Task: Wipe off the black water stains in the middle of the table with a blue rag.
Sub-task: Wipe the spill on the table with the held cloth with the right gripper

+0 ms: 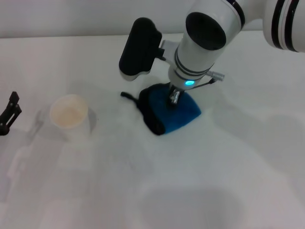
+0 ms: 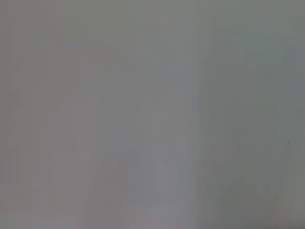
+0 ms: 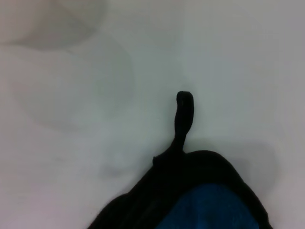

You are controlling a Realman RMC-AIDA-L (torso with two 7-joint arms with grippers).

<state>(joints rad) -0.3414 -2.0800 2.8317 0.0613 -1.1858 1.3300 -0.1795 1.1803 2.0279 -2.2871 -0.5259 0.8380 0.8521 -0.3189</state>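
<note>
The right gripper (image 1: 174,99) is angled down on the blue rag (image 1: 178,114) around the middle of the table (image 1: 228,157), with the arm's bulky white wrist and a black housing hanging over it, so the fingertips are mostly blocked from the head camera. Can't tell if they're apart or together. The rag is mostly smooth, its black edging on the left and near side and its black loop (image 3: 184,114) sticking out to the left, flat on the tabletop. No black water stains are showing anywhere; the spot under the rag is covered.

A white paper cup (image 1: 69,116) stands upright well to the left of the rag, nothing touching it. The left gripper (image 1: 9,113) just pokes in at the far left edge, left of the cup. The left wrist camera only shows a plain grey blur.
</note>
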